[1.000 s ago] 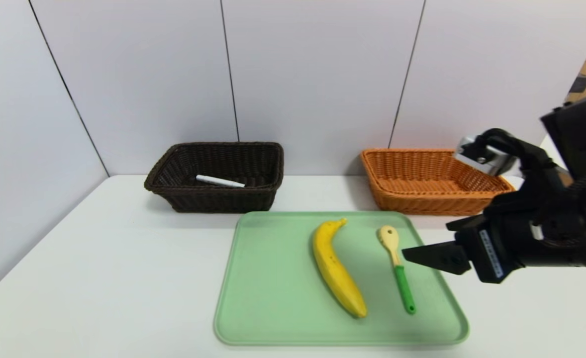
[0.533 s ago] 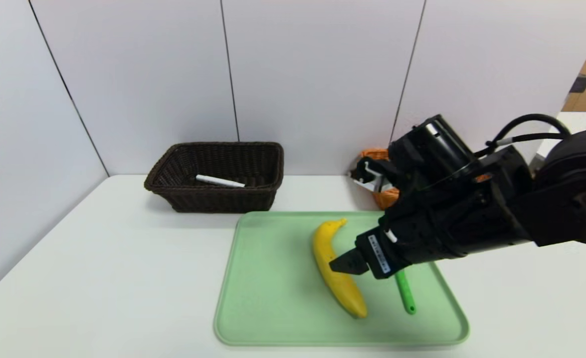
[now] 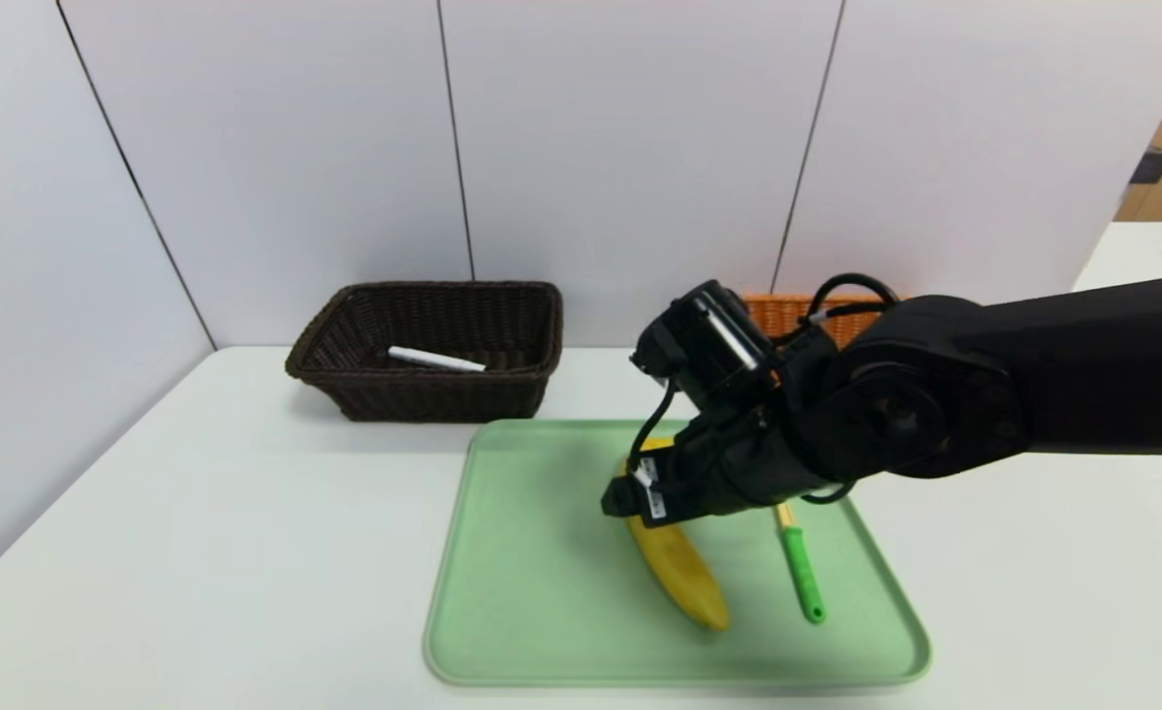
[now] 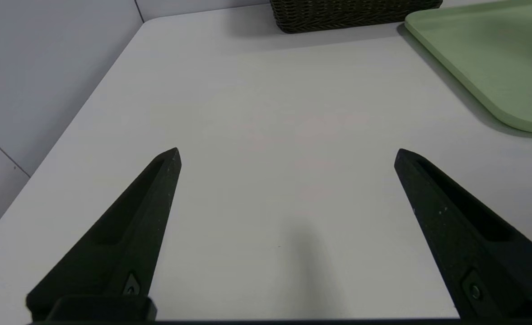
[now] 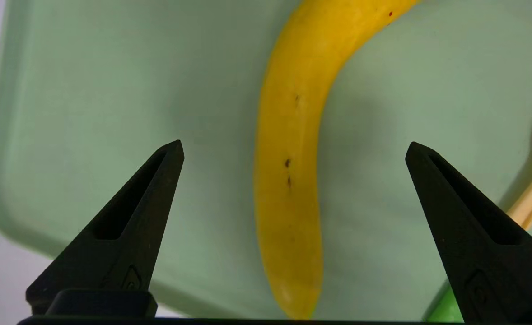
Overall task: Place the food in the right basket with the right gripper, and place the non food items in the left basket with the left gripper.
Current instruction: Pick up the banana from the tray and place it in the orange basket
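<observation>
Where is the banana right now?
In the head view, the banana lies on the green tray, left of the spoon. The open right gripper hangs over it.

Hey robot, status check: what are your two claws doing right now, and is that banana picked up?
Right gripper open above banana, not gripping. Banana on green tray. Left gripper open, parked. Nothing blocking.

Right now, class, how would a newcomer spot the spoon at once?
Find the pale green plastic tray on the white table. On it, beside the long yellow banana, lies the small spoon: slim and straight, cream-headed, with a bright green handle.
</observation>
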Available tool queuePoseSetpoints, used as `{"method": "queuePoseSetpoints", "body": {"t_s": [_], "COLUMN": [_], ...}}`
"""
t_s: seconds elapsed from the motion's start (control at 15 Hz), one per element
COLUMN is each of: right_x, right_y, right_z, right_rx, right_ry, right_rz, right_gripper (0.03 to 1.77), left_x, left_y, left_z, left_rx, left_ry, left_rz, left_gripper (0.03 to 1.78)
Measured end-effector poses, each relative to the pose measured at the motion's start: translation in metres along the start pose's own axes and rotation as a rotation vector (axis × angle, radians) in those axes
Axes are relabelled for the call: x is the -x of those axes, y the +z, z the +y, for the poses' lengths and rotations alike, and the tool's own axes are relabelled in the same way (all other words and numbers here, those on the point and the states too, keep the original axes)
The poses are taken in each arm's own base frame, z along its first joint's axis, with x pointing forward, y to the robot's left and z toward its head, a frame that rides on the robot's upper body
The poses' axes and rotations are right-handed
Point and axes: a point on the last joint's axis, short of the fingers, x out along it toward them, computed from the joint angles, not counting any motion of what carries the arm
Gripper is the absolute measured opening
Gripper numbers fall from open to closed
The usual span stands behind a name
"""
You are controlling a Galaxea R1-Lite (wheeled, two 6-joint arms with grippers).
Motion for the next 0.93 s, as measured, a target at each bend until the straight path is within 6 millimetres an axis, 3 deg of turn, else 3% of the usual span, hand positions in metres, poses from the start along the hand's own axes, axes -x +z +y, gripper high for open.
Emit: {"method": "queuePoseSetpoints", "body": {"t_s": [0.47, 0.93], "right_x": [-0.035, -0.043], "right_y": [-0.006, -0.009], "right_z": [0.019, 0.021], "right_rx": [-0.062, -0.055], "right_ry": [-0.088, -0.099], "right_rz": [0.015, 0.034], "right_gripper": [1.7, 1.7], "left_x": [0.0, 0.0], "left_y": [0.0, 0.0], "left_z": [0.0, 0.0], "left_rx": [-0.001, -0.001], "left_ry": [0.0, 0.0], "left_rz": [0.0, 0.0], "left_gripper": [1.69, 1.69]}}
